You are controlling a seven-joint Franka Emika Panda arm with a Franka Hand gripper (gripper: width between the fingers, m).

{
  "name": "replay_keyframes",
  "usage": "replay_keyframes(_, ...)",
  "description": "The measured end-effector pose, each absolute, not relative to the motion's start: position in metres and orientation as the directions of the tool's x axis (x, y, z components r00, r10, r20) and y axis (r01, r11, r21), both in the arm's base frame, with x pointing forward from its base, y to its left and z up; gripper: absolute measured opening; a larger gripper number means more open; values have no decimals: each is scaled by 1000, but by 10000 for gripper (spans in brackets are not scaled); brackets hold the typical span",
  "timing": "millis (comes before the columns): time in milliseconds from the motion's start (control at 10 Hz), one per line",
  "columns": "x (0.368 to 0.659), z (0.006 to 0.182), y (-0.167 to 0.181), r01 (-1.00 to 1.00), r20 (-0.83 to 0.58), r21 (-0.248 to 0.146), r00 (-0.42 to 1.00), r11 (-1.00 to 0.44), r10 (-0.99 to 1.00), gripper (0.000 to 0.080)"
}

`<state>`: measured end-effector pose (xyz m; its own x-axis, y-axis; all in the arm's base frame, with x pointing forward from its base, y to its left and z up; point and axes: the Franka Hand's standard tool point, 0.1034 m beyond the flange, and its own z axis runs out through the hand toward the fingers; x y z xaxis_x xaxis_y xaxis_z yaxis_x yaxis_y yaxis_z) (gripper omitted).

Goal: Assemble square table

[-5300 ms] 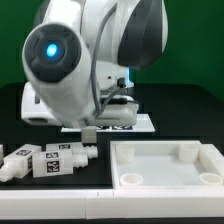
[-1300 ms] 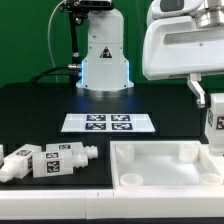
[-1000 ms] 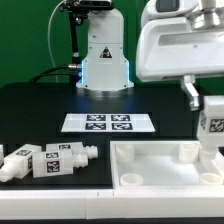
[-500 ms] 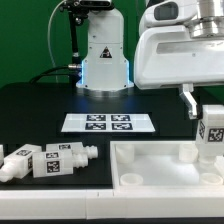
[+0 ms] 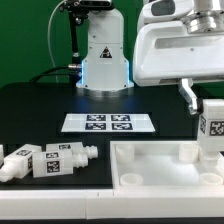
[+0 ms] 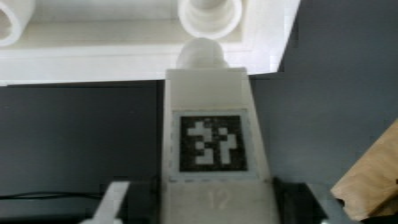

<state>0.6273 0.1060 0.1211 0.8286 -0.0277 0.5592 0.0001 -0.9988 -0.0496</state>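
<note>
The white square slab (image 5: 165, 165) with raised rim and corner holes lies on the black table at the exterior view's right. My gripper (image 5: 211, 118) is shut on a white tagged leg (image 5: 211, 131) and holds it upright above the slab's near right corner hole (image 5: 190, 152). In the wrist view the leg (image 6: 210, 125) runs out from between my fingers (image 6: 121, 200), its tip close to the slab's rim (image 6: 143, 62). Three more tagged legs (image 5: 62, 159) (image 5: 17, 163) lie on their sides at the exterior view's left.
The marker board (image 5: 109, 123) lies flat in the middle of the table. The arm's white base (image 5: 103, 60) stands behind it. The arm's bulky white wrist (image 5: 180, 45) hangs over the exterior view's right side.
The gripper with the leg has moved up and well toward the exterior view's right, bringing the leg close to the slab's near right corner. The slab and lying legs have not moved.
</note>
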Motion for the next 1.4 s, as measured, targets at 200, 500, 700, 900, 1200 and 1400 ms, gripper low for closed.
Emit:
replay_keyframes(200, 627, 120, 105, -2, 557, -49, 830, -999, -29, 285)
replay_keyframes(500, 626, 114, 106, -6, 569, -48, 822, -999, -32, 285)
replay_keyframes(700, 626, 107, 105, -9, 564, -44, 825, -999, -32, 285)
replay_keyframes(900, 626, 106, 108, -6, 558, -46, 829, -999, -30, 285)
replay_keyframes(1200, 623, 102, 113, 1, 556, -46, 831, -999, -25, 285)
replay_keyframes(1400, 623, 100, 114, 1, 558, -45, 830, -999, -24, 285)
